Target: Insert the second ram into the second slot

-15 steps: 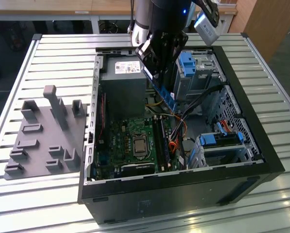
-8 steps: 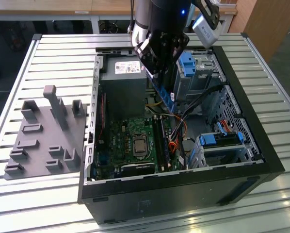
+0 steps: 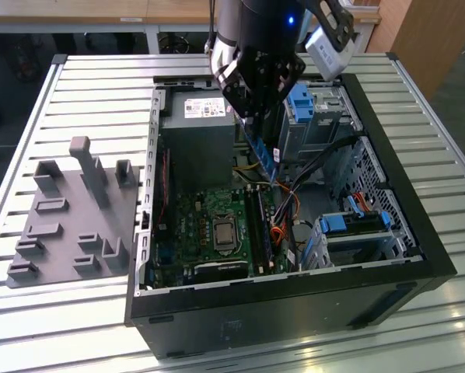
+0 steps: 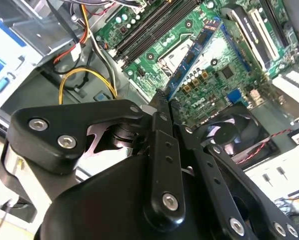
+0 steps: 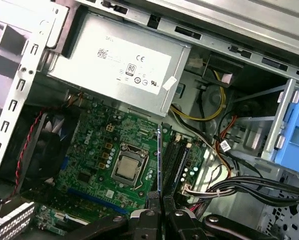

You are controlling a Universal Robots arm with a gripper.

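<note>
In the exterior view my gripper [image 3: 253, 116] hangs over the open computer case, shut on the second ram [image 3: 265, 155]. The ram is a thin blue-green stick that points down toward the motherboard. In the second wrist view it [image 4: 195, 50] reaches out from between the black fingers [image 4: 162, 130] toward the green board. In the first wrist view I see it edge-on as a thin line [image 5: 159, 160] above the gripper [image 5: 158, 202]. The dark memory slots [image 3: 257, 225] [image 5: 177, 159] [image 4: 145, 34] lie beside the processor socket, below the ram and apart from it. I cannot tell which one is the second slot.
The grey power supply [image 3: 197, 132] [image 5: 114, 65] stands close beside the ram. Blue drive-bay clips [image 3: 302, 101] [image 5: 294, 130] and loose cables [image 3: 298, 183] crowd the case on the exterior view's right. The processor socket [image 3: 223, 233] and a case fan [image 4: 224, 135] sit nearby. A grey fixture [image 3: 69, 217] lies outside the case.
</note>
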